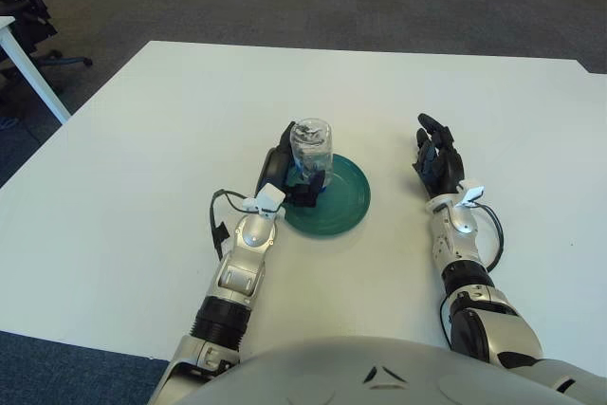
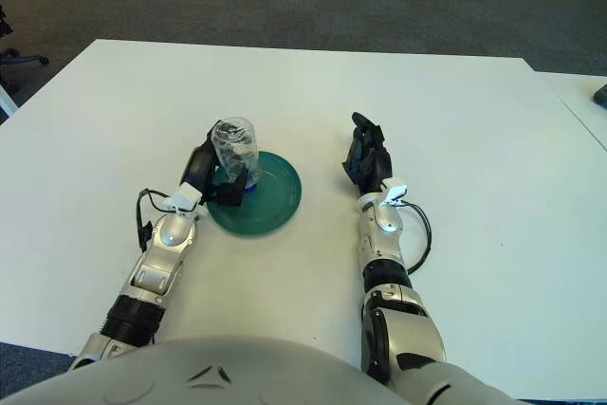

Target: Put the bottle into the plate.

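Observation:
A clear plastic bottle point(image 1: 310, 145) stands upside down, blue cap at the bottom, on the left part of the green plate point(image 1: 345, 198). My left hand point(image 1: 287, 172) is at the plate's left rim, black fingers curled round the bottle's lower half and thumb in front of it. It is shut on the bottle. To the right of the plate is my right hand point(image 1: 436, 160), which holds nothing; its fingers are relaxed and point away from me.
The white table point(image 1: 142, 139) stretches wide on all sides of the plate. Its far edge borders dark carpet. An office chair point(image 1: 28, 7) and another white table's leg point(image 1: 33, 73) stand off the far left corner.

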You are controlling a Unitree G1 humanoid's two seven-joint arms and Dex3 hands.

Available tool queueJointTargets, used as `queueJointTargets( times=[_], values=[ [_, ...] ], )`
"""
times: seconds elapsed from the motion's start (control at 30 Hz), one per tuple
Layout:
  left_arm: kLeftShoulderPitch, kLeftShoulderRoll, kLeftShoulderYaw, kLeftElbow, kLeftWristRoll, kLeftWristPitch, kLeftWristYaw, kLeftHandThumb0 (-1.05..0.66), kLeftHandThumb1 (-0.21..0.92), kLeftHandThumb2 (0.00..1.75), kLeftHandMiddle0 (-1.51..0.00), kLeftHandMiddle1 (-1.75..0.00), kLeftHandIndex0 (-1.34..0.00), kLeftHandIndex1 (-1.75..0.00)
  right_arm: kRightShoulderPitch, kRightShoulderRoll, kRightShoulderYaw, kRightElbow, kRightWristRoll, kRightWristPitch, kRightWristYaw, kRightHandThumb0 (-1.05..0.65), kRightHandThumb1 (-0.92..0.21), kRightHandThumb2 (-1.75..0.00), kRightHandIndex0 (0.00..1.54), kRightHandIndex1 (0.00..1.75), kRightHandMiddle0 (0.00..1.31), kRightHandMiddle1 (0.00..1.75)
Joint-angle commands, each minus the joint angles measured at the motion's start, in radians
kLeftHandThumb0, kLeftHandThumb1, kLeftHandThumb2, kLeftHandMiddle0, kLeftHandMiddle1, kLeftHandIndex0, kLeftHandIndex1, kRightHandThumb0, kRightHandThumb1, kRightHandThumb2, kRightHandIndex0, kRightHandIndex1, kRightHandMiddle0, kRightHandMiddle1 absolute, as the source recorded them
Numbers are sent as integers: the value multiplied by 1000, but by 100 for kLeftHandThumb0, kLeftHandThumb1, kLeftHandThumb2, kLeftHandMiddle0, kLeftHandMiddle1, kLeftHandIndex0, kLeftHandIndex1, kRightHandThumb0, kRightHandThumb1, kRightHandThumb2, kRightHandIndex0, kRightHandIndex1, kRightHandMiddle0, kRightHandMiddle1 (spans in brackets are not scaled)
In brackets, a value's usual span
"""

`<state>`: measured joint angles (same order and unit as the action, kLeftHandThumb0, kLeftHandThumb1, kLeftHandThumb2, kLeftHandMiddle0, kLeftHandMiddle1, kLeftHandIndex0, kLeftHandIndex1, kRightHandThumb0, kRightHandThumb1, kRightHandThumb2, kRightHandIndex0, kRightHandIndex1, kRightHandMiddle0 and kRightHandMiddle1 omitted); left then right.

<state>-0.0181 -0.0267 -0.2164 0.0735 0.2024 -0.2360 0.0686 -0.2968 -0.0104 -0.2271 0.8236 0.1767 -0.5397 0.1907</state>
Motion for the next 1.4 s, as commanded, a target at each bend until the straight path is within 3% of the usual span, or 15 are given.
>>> queueJointTargets(
  times=[0.0, 0.37, 1.37],
  values=[
    [13, 0, 4, -13, -15, 4, -12, -48, 28, 135, -122, -175, -63, -175, 139, 66, 18, 87, 3, 77, 0, -79, -92, -83, 31, 0, 0, 63],
    [21, -18, 11, -4, -12, 50, -7, -48, 29, 135, -123, -175, -63, -175, 144, 76, 21, 80, 6, 71, 4, -78, -92, -82, 33, 1, 0, 64],
    [7, -37, 21, 44, -4, 80, -4, -48, 29, 135, -120, -175, -63, -175, 170, 99, 20, 42, 23, 60, 43, -79, -92, -81, 32, 0, 0, 64]
  ],
)
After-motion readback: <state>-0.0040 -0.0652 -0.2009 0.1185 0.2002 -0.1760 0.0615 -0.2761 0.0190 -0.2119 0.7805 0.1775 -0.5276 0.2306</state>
